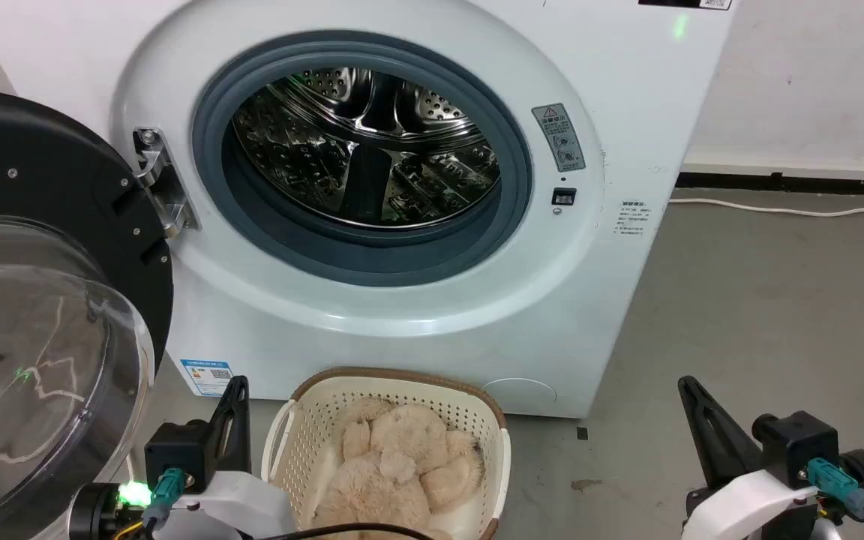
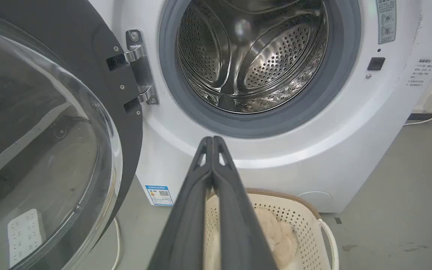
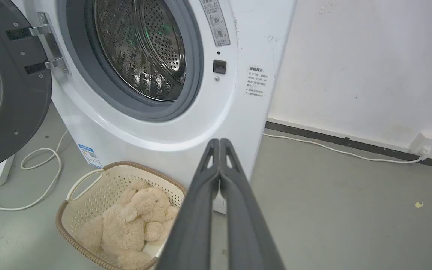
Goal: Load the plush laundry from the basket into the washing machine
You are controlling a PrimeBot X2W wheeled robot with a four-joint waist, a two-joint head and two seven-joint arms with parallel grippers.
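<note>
One plush laundry [image 1: 394,469] is lying in the single basket [image 1: 469,412] on the floor [image 1: 747,300] before the washing machine [image 1: 402,319], its long axis running along the basket, machine side to robot side. The left hand [image 1: 238,384] and the right hand [image 1: 686,384] are hovering clenched and empty, flanking the basket.

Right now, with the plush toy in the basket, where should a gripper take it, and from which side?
Probably the raised bulge in the middle of the plush toy, coming from straight above. It lies curled below the rim of the basket, whose walls block a sideways approach.
</note>
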